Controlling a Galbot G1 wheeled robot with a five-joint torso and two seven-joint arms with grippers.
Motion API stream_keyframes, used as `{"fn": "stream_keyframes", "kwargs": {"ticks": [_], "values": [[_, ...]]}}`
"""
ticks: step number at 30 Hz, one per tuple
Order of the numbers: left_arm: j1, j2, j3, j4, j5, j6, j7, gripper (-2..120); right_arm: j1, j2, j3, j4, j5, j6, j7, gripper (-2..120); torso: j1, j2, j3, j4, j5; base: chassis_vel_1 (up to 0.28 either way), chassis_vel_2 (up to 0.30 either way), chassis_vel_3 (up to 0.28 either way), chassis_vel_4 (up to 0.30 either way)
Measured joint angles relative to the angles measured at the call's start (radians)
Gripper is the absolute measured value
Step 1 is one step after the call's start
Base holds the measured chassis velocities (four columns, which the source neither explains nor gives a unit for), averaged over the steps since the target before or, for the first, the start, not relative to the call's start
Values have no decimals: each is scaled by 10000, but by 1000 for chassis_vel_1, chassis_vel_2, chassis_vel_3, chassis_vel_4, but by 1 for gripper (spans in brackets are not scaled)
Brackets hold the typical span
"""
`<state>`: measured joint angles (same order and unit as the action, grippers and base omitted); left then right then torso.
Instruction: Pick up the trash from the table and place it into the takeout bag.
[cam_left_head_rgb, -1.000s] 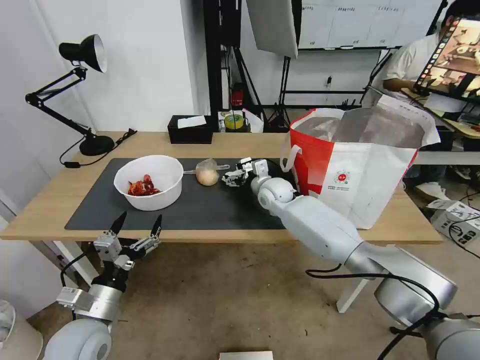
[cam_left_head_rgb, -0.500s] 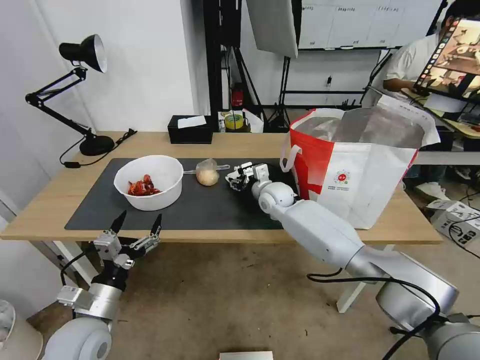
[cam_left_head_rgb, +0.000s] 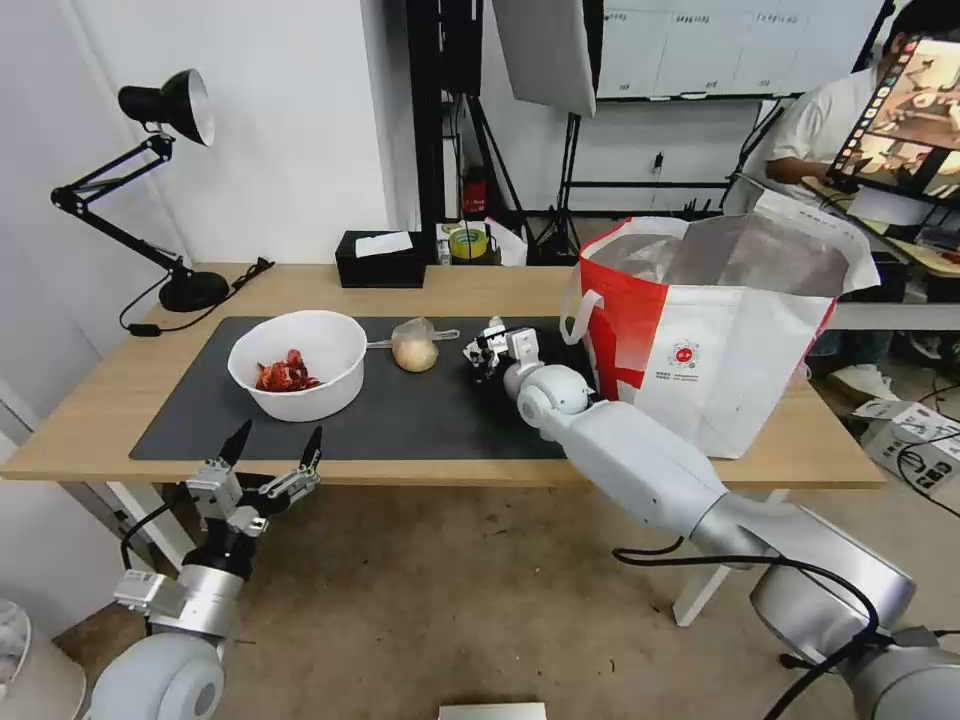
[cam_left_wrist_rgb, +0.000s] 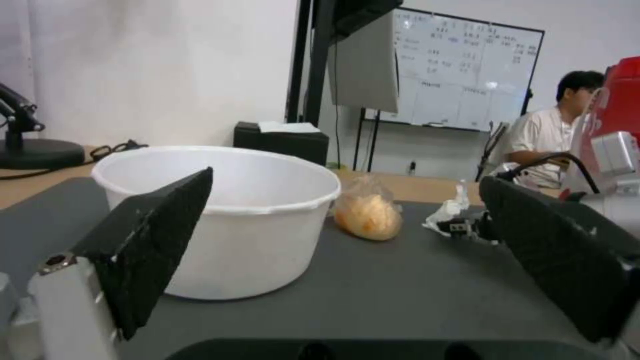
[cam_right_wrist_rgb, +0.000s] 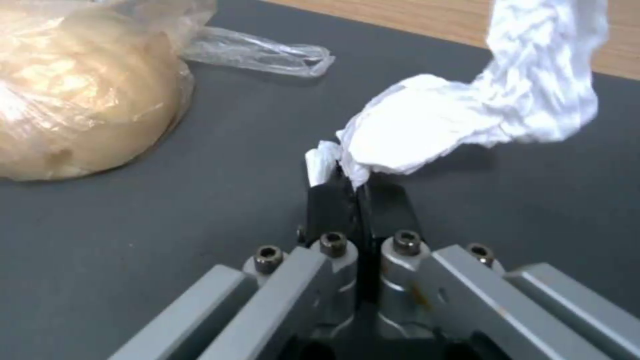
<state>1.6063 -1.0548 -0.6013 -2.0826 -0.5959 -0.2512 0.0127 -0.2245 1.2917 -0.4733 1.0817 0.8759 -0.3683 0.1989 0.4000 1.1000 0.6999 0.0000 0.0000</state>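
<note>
Right hand clenched on crumpled tissue by one thin edge; may tear loose. Left hand released, idle at 7 o'clock.

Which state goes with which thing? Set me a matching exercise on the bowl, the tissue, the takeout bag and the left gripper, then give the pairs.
Things:
1. white bowl
2. crumpled tissue
3. takeout bag
4. left gripper

States:
A. open, at the table's near edge
B. pinched in the shut right gripper, over the dark mat
C. holds red shells
D. stands open-topped, showing its foil lining

Pairs: 1-C, 2-B, 3-D, 4-A
</note>
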Motion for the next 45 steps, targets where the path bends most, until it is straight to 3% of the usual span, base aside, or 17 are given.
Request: {"fn": "stream_keyframes", "kwargs": {"ticks": [8, 17, 19, 30, 45], "values": [[39, -34, 21, -46, 14, 0, -11, 100, -67, -273, 21, 397, 244, -30, 70, 0, 0, 0, 1, 1, 0, 0, 0, 0, 0], [46, 9, 6, -182, 1, 6, -54, 100, -779, -1406, 352, 2907, 275, 85, 440, 0, 1, -1, 1, 0, 2, 0, 0, 0, 0], [90, -27, 0, -225, 9, 9, -63, 100, -1279, -1925, 704, 3976, 254, 192, 631, 0, -1, 0, 1, -1, 1, 0, 0, 0, 0], [465, -68, -163, -307, 122, -120, -29, 100, -3144, -3500, 2181, 7283, 46, 401, 875, 0, 0, 0, 0, -1, 1, 0, 0, 0, 0], [602, -170, -64, -453, 288, -159, -15, 100, -4374, -4996, 4471, 9180, -1458, 1810, 538, 0, 0, 0, 0, -1, 0, 0, 0, 0, 0]]}}
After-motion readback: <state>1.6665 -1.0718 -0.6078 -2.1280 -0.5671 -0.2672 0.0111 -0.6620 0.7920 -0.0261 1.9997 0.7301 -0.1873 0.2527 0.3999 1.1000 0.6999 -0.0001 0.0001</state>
